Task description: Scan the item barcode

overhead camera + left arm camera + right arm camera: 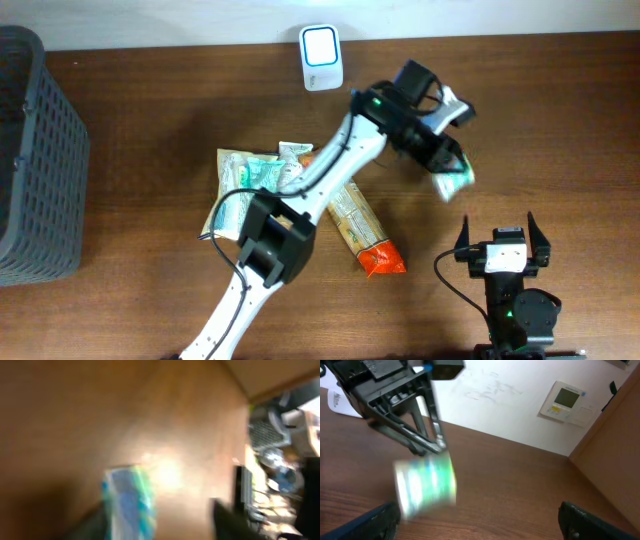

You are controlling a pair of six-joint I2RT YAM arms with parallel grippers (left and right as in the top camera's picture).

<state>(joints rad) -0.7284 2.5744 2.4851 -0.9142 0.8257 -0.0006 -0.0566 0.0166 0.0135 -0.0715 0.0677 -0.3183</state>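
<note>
Hanging blurred just under the left gripper [446,160], right of the scanner [321,45], the green packet [453,181] looks mid-release; whether those jaws grip it I cannot tell. Right gripper [501,232] sits near, jaws wide and empty. Next probably calls for lifting clear toward the pile [250,170].

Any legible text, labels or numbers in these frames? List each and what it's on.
No text can be read in any view.
Green-and-white packet: print is motion-blurred.
White wall panel with a display: markings too small.
White paper sheet: dark script, too blurred.
Long orange-ended snack packet: print too small.
White scanner with a lit screen: no text shows.
</note>
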